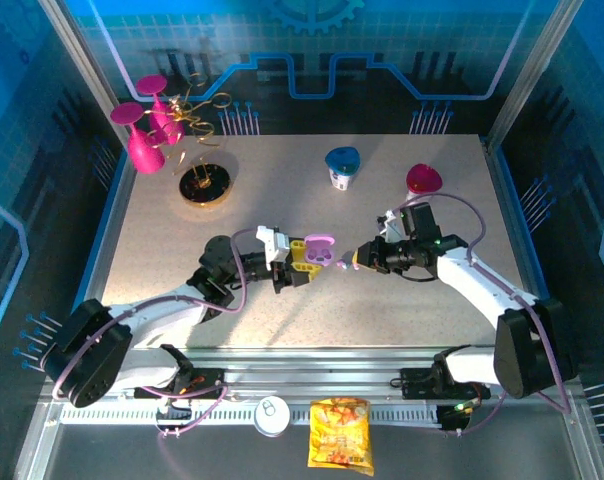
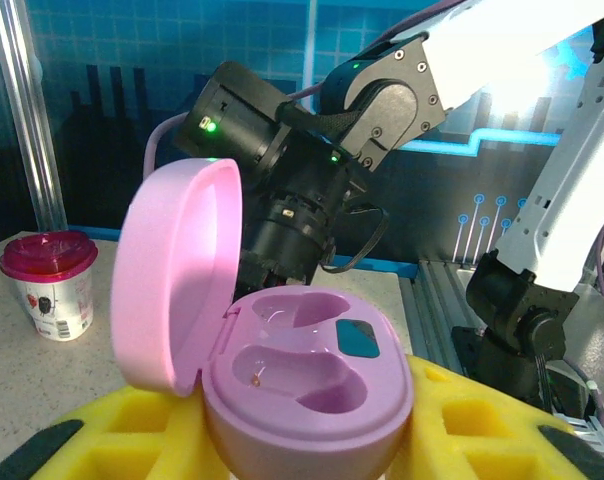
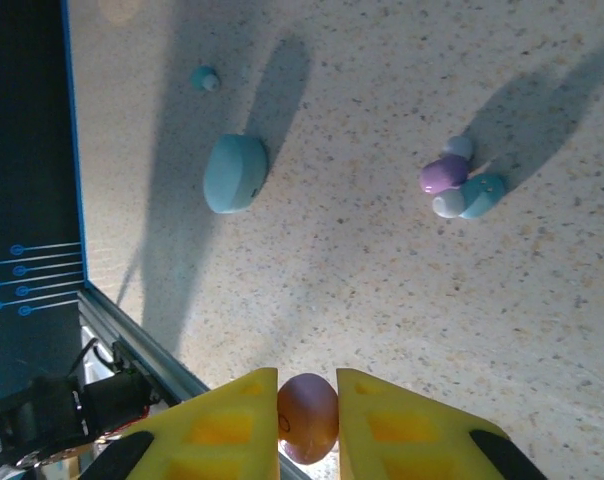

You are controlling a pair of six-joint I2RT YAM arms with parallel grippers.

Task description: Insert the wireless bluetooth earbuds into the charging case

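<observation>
The lilac charging case (image 2: 312, 390) is held clamped in the left hand (image 1: 300, 262), lid raised, both wells apparently empty. One earbud (image 3: 308, 418) is pinched in the right hand (image 1: 360, 257), near the case; nothing is inserted yet. On the counter (image 3: 382, 300) other buds (image 3: 444, 175) are left.

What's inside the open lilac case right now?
Two wells in the lilac case, both empty: the face beside them shows a teal patch, one well a gold speck. Its lower shell is held between the left fingers.
</observation>
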